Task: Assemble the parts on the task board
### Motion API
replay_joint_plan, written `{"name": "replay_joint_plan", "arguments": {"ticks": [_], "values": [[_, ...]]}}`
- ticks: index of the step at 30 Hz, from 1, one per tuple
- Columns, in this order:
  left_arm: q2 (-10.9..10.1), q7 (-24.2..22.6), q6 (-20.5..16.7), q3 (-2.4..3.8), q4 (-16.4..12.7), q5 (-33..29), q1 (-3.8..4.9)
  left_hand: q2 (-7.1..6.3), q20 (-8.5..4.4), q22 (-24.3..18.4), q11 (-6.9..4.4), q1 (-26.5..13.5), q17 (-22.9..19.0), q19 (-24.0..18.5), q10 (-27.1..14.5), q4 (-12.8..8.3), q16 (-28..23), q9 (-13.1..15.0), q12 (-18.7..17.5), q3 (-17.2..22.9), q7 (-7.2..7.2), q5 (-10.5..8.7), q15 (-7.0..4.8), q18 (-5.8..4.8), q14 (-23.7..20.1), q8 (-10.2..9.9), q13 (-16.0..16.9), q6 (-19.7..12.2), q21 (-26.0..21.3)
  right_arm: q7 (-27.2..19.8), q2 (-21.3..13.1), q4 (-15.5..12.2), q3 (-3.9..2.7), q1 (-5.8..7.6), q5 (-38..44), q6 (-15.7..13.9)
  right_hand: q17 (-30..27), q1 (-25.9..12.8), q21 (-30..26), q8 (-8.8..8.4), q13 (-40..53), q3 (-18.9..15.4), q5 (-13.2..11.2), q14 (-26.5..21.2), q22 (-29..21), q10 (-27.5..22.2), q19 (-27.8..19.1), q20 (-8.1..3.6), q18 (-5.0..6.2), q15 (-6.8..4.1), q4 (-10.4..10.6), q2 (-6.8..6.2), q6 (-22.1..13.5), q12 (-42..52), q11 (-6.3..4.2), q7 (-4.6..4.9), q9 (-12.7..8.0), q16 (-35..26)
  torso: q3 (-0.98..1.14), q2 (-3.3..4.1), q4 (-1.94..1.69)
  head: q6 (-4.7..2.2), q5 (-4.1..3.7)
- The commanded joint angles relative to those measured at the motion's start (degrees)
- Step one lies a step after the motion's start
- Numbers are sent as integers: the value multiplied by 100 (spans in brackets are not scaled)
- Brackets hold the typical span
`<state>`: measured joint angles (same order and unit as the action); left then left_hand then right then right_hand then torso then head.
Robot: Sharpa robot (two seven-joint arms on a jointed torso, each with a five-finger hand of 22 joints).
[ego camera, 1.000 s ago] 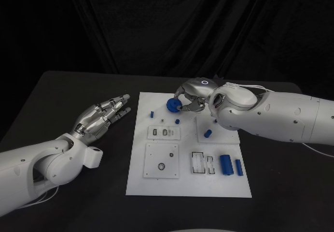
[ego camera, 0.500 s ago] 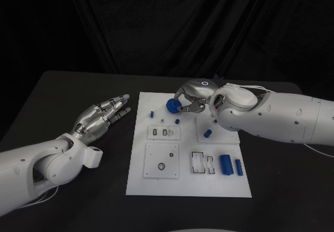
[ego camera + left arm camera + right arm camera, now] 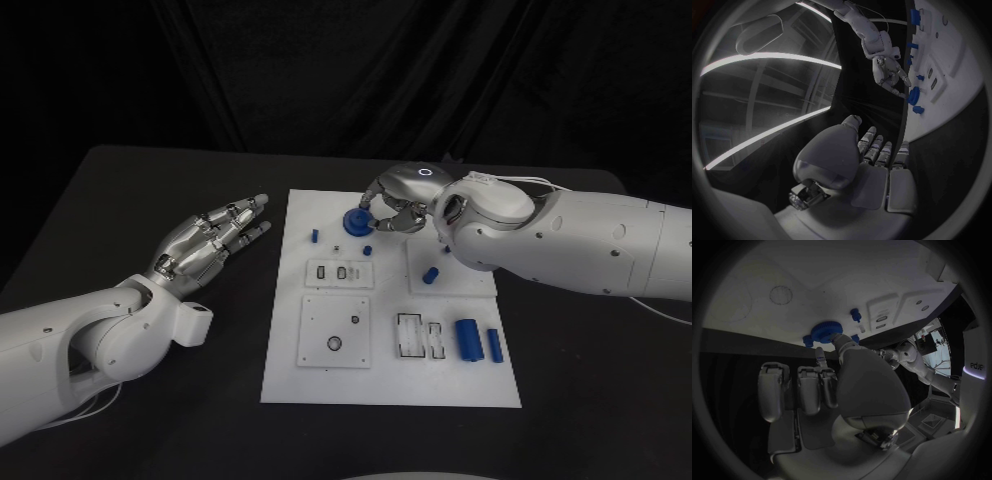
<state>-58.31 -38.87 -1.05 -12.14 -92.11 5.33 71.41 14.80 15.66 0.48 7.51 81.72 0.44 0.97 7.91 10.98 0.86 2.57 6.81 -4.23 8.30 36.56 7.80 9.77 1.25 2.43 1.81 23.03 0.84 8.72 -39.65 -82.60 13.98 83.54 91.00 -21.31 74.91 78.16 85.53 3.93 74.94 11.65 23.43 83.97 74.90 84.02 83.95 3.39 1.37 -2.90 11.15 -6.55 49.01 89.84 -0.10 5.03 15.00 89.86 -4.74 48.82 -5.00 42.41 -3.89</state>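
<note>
The white task board [image 3: 387,375] lies in the middle of the black table. Over its far edge my right hand [image 3: 397,208] pinches a round blue part [image 3: 355,219] between thumb and a finger; whether the part touches the board I cannot tell. The right wrist view has the same round part [image 3: 825,331] at the fingertips, close to the board [image 3: 817,280]. My left hand [image 3: 216,237] hovers flat and open left of the board, holding nothing. In the left wrist view the left hand [image 3: 876,155] points toward the right hand [image 3: 889,70] and the round part [image 3: 914,95].
Loose blue parts lie on the board: a small peg [image 3: 315,237], a short piece [image 3: 366,251], a tilted piece [image 3: 430,274], a thick cylinder [image 3: 469,340] and a thin rod [image 3: 495,346]. Raised white blocks with slots [image 3: 339,273] and holes [image 3: 335,332] sit mid-board.
My right hand has barely moved. The left hand has not moved.
</note>
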Motion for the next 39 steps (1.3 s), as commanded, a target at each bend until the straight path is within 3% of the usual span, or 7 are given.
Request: {"name": "replay_joint_plan", "arguments": {"ticks": [1, 12, 17, 22, 24, 30, 39], "values": [[11, -838, 106, 3, -2, 16, -6, 12, 28, 6, 49, -19, 9, 1, -1, -5, 20, 2, -7, 43, 30, 38, 45, 72, 6, 8, -1, -8, -8, -21, -4, -13, -4, -17, 35, -42, 1509, -6, -18, -36, 1506, 37, -34, 603, 1266, 598, 236, 30, 12, 10, -1, -30, -45, 16, 29, -1, -9, 14, 1, 1, 1, -1, -3], [-4, -835, 113, 3, -4, 16, -7, 11, 29, 6, 50, -21, 10, 1, -1, -6, 22, 1, -6, 49, 32, 38, 48, 73, 8, 8, -1, -14, -8, -44, -91, -48, -5, -18, -5, -135, 1509, -9, -35, -29, 1506, 42, -57, 603, 1258, 598, 224, 28, 18, 7, 0, -18, -59, 16, 28, 1, -19, 14, -2, 2, 0, -15, -2], [-34, -838, 80, 3, -25, 16, -7, 9, 31, 6, 53, -24, 11, 2, -1, -9, 25, 2, -6, 59, 35, 38, 52, 73, 12, 9, -1, -6, -7, -2, -373, -248, -8, 47, -43, -208, 1509, -41, -43, 14, 1506, 50, -85, 603, 1255, 598, 221, 24, 19, 6, 26, 15, 1, 16, 31, 10, -25, 14, 0, 0, -1, -72, -18], [-80, -847, 36, 3, -69, 16, -7, 7, 31, 7, 53, -26, 12, 4, 4, -10, 28, 4, -2, 63, 35, 38, 53, 73, 16, 11, 0, 8, -6, 78, -1035, -731, -6, 291, -296, -377, 1509, -168, 52, 186, 1506, -23, -702, 603, 1312, 598, 310, 13, -13, -6, 175, 35, 405, 16, 19, 0, -26, 14, -1, 2, 4, -81, -2], [-93, -863, 2, 3, -91, 16, -7, 7, 31, 7, 53, -26, 12, 4, 4, -10, 28, 4, -2, 63, 35, 38, 53, 73, 16, 11, 0, 8, -6, 83, -1446, -998, -3, 403, -412, -472, 1509, -191, 85, 196, 1506, -51, -821, 603, 1330, 598, 337, 12, -24, -2, 221, 33, 454, 16, 28, 15, -39, 14, 5, -14, 38, -69, 21], [-106, -1011, -102, 3, -229, 16, -8, -34, -10, 5, 14, -49, 13, 2, 31, -32, 32, 13, 21, 124, 8, 75, 28, 76, 20, 26, 6, 71, -9, -11, -2254, -1448, 15, 499, -501, -633, 1509, -201, 141, 207, 1506, -63, -830, 603, 1359, 598, 380, 13, -41, -1, 250, 31, 492, 16, 28, 7, -43, 14, 12, -32, 60, -82, 23], [-170, -1218, -311, 4, -383, 16, -7, -135, -283, -17, -146, -146, 2, -45, -48, -34, 10, -4, -27, 296, -96, 168, -116, 49, -13, 3, -7, -25, -47, -57, -2888, -1489, 29, 483, -295, -584, 1509, -300, 177, 146, 1506, -244, -872, 603, 1382, 598, 412, -32, -53, -61, 554, -198, 498, 16, -48, -84, -124, 14, 15, -64, 80, 8, 99]]}}
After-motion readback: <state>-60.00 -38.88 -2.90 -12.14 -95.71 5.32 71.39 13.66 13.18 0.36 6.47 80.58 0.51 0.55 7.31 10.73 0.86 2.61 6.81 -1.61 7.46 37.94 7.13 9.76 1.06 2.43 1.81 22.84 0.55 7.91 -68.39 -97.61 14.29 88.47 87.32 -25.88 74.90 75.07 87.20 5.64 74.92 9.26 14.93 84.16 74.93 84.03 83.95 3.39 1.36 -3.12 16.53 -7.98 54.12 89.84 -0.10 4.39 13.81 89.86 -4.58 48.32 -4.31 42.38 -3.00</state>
